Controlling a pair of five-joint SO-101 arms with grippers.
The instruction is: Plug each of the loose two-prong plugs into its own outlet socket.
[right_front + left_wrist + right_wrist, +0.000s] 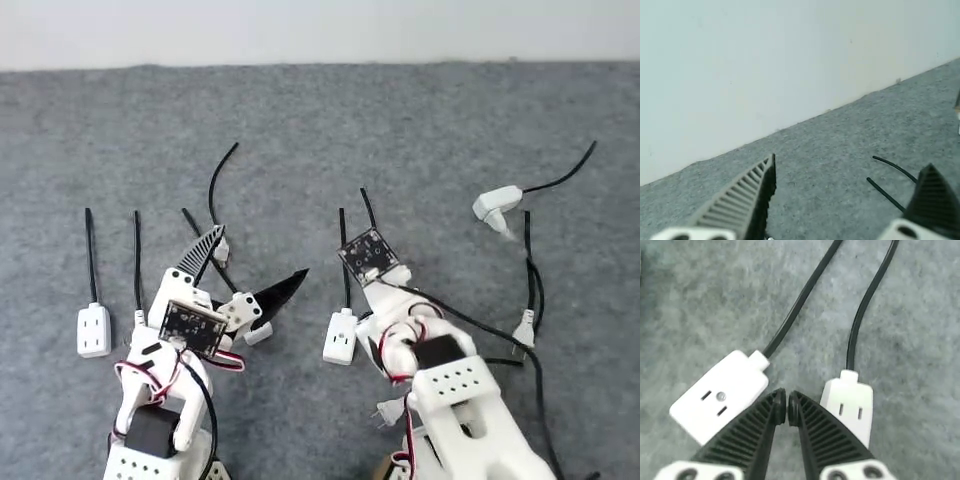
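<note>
While the right claw point(786, 405) sits tips together, empty, between two outlet sockets point(717, 400) on the tabletop point(420, 130), the left claw point(245, 270), spread wide, has a loose two-prong plug point(222, 247) at its 10 o'clock, lying roughly along 12–6.

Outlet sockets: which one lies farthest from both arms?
The tilted socket at the high view's upper right, its cord running off to the right; the rest lie in a row close to the arms.
</note>
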